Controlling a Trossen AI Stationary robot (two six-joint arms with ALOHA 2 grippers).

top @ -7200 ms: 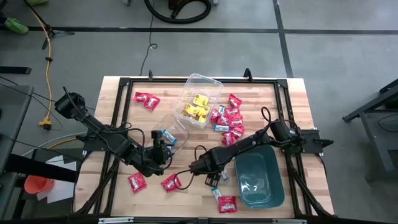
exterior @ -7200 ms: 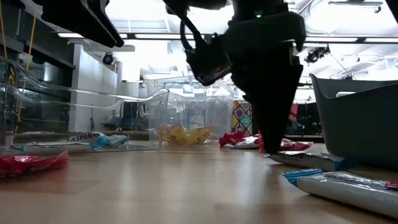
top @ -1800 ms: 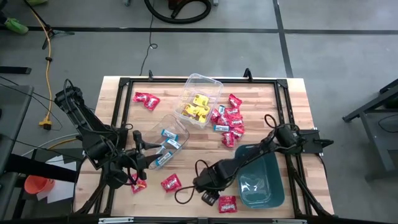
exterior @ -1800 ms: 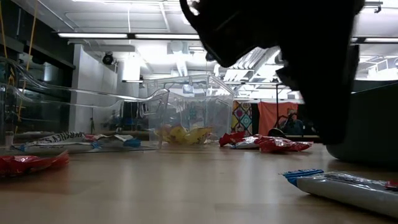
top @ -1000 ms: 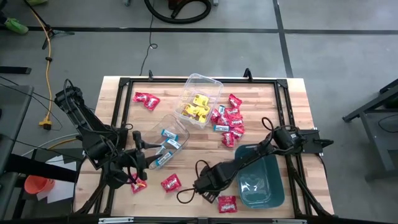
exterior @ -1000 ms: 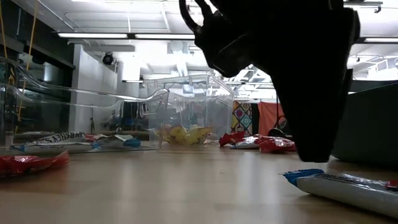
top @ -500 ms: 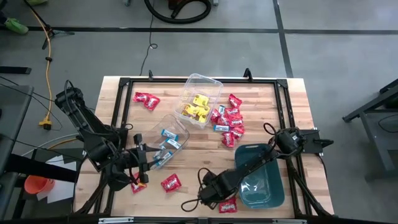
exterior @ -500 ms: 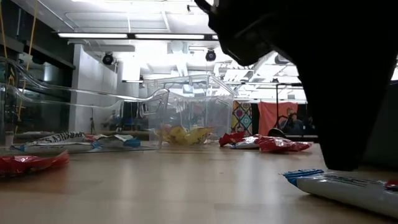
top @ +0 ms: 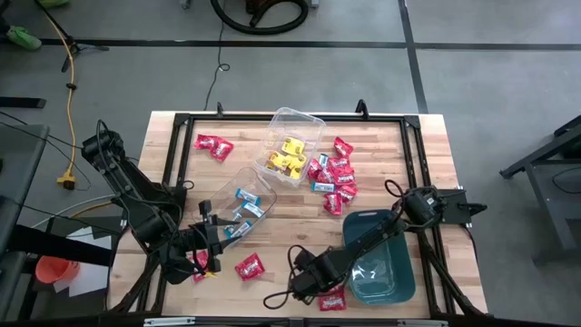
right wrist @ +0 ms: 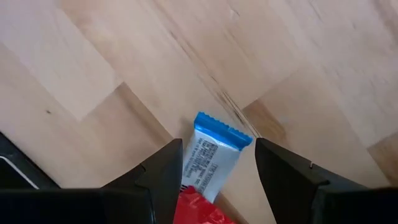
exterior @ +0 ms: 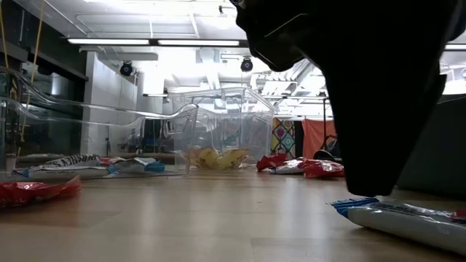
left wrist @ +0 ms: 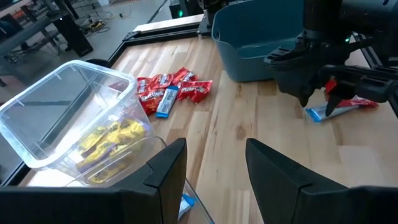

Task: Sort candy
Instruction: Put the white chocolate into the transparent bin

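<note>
My right gripper (right wrist: 217,149) points down at the table's near middle (top: 311,283), open. Its fingers stand on either side of a light blue-and-white candy packet (right wrist: 214,155) that lies flat on the wood; I see no touch. A red candy (right wrist: 200,210) lies against that packet's near end. In the low view the gripper's tip (exterior: 371,191) hangs just over the packet (exterior: 397,216). My left gripper (top: 213,240) stands open above the near left, beside a tipped clear tub (top: 247,195) holding blue candy. Its fingers (left wrist: 168,174) hold nothing.
A teal bin (top: 377,263) stands right of my right gripper. A clear tub (top: 289,150) with yellow candy sits at the far middle, a heap of red and blue candy (top: 334,177) beside it. Loose red candies lie at the far left (top: 213,143) and near middle (top: 250,266).
My right gripper has gone toward the table's near edge, ending over the blue-and-white packet, then kept still. My left gripper has rolled about its own line and risen a little. Both stay open.
</note>
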